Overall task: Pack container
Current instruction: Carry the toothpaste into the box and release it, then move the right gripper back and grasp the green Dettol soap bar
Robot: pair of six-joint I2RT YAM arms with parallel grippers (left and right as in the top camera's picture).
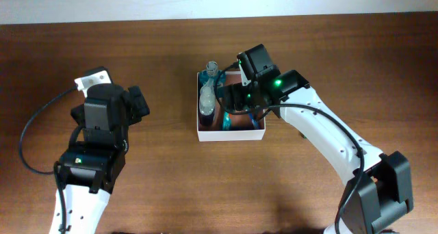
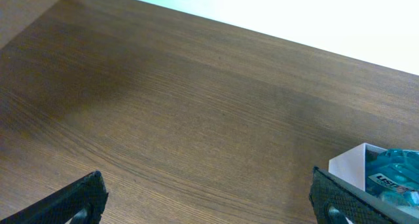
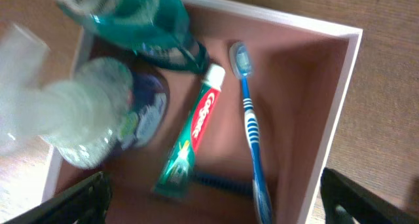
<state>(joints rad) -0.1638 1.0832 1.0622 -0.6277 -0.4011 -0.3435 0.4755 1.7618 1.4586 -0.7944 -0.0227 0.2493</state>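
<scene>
Spread wide at the right gripper (image 3: pixel 222 201), pinching nothing; black fingers (image 3: pixel 78 201) at either lower corner of the wrist view, poised over the container (image 3: pixel 342 112).

Below, on the pinkish floor:
- toothbrush (image 3: pixel 249 126) along the right side, head toward the far wall
- just left of it, toothpaste (image 3: pixel 196 129), cap near the brush head
- under the tube's lower end, a dark blue thing (image 3: pixel 219 183), too hidden to name
- against the left wall, a clear bottle (image 3: pixel 91 119) and a teal bottle (image 3: pixel 147 18), both blurred; standing or lying, cannot tell

From overhead: container near mid-table (image 1: pixel 274 193), open side up, right arm (image 1: pixel 328 135) reaching in from the right.

Well apart to the left, the left gripper (image 2: pixel 213 201), likewise spread wide and empty, over bare wood.
</scene>
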